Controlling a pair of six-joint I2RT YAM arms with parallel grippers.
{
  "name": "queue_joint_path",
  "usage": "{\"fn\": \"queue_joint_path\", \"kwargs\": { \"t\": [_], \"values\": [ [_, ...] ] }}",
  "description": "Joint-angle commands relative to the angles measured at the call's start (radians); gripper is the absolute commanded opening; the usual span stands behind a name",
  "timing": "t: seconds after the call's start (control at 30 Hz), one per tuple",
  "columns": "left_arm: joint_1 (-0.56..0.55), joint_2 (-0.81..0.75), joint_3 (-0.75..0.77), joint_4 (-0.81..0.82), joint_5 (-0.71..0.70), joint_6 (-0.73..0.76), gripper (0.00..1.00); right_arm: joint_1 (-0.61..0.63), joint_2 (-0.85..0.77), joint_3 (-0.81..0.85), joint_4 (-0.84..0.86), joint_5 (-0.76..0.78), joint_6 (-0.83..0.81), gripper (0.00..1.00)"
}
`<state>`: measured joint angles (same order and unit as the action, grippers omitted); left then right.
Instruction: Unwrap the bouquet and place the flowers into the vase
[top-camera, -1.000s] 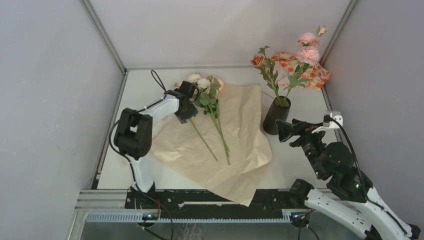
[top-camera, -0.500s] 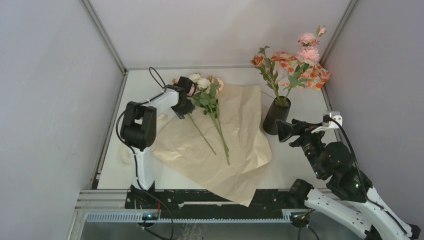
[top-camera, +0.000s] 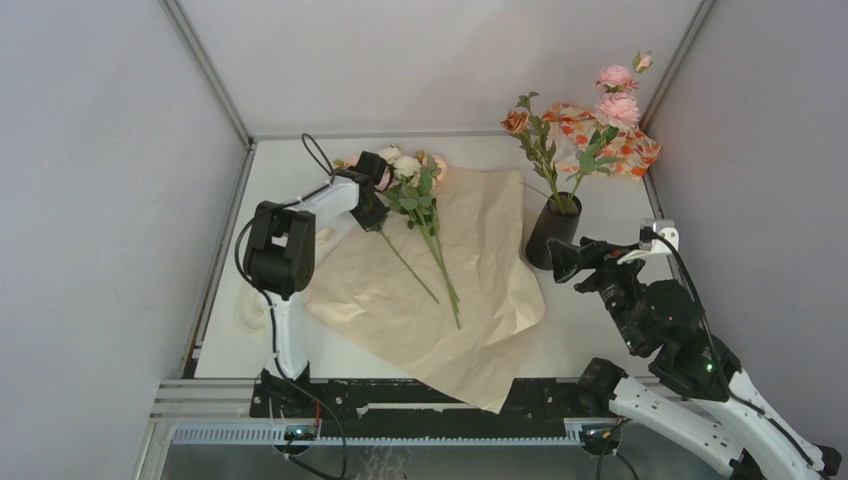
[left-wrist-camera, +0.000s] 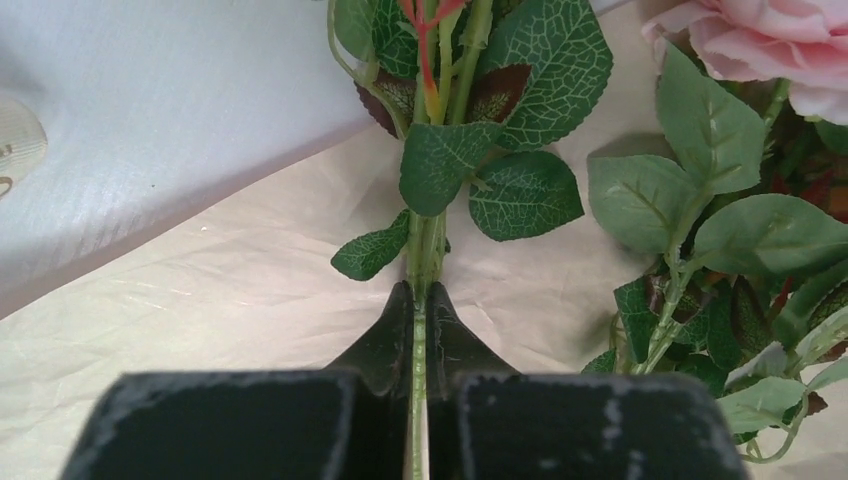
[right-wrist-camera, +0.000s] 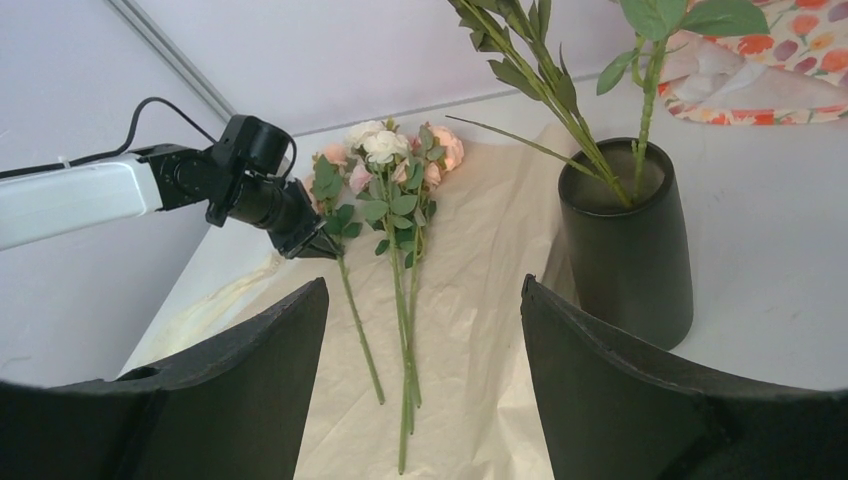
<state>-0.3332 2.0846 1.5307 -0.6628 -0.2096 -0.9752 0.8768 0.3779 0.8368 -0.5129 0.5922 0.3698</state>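
The left arm (top-camera: 300, 212) reaches out over the unfolded kraft paper (top-camera: 480, 290). Its jaws stood apart a second ago and have now snapped together on one rose stem (left-wrist-camera: 424, 250), just below its lowest leaves. That stem has been drawn a little toward the far edge of the counter (top-camera: 285, 175) since then, its cut end sliding up the paper. The other loose flowers (top-camera: 405, 168) lie just beside it on the paper, heads toward the back wall. The vase (top-camera: 552, 232) stands upright at the paper's right edge with several stems already in it. The right arm (top-camera: 660, 315) has nudged slightly left. Its jaws gape wide near the vase, holding nothing.
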Motion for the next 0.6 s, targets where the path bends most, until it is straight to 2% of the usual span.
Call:
{"fn": "queue_joint_path", "kwargs": {
  "t": [0.0,0.3,0.57],
  "values": [
    [0.003,-0.051,-0.003,0.007,-0.027,0.032,0.00,0.005,0.024,0.002,0.044,-0.013,0.016,0.79],
    [-0.028,-0.337,-0.023,0.020,-0.147,0.121,0.00,0.006,0.028,-0.004,0.052,-0.016,0.016,0.79],
    [-0.176,-0.565,0.084,0.076,-0.283,0.322,0.00,0.006,0.014,-0.019,0.052,-0.011,0.030,0.80]
  ]
}}
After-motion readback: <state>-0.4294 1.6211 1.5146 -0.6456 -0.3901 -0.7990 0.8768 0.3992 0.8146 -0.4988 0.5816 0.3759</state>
